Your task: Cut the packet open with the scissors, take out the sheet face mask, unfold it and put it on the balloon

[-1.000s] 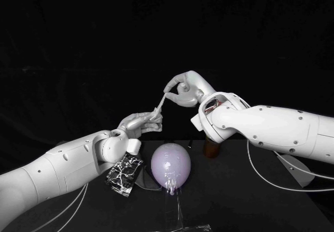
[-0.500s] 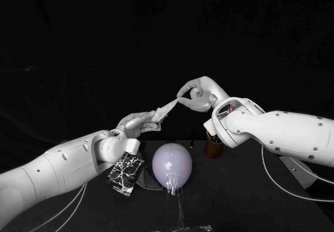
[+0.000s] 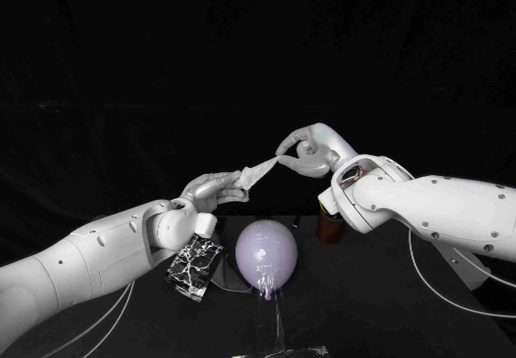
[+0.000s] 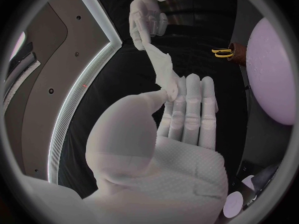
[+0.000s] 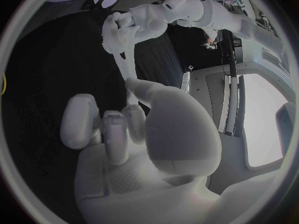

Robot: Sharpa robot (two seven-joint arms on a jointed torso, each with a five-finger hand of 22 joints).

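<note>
A white sheet mask stretches in the air between both hands, partly folded. My left hand pinches its lower end and my right hand pinches its upper end, both high above the table. The left wrist view shows the mask running from my left hand to the right hand. In the right wrist view the mask runs from my right hand to the left hand. A pale lilac balloon stands below on the table. The dark marbled packet lies left of it.
A brown holder stands behind the balloon on the right; in the left wrist view yellow-handled scissors sit in it. A clear stand lies at the table's near edge.
My right hand has moved right and down, drawing the mask out wider from a thin strip. My left hand has stayed in place.
</note>
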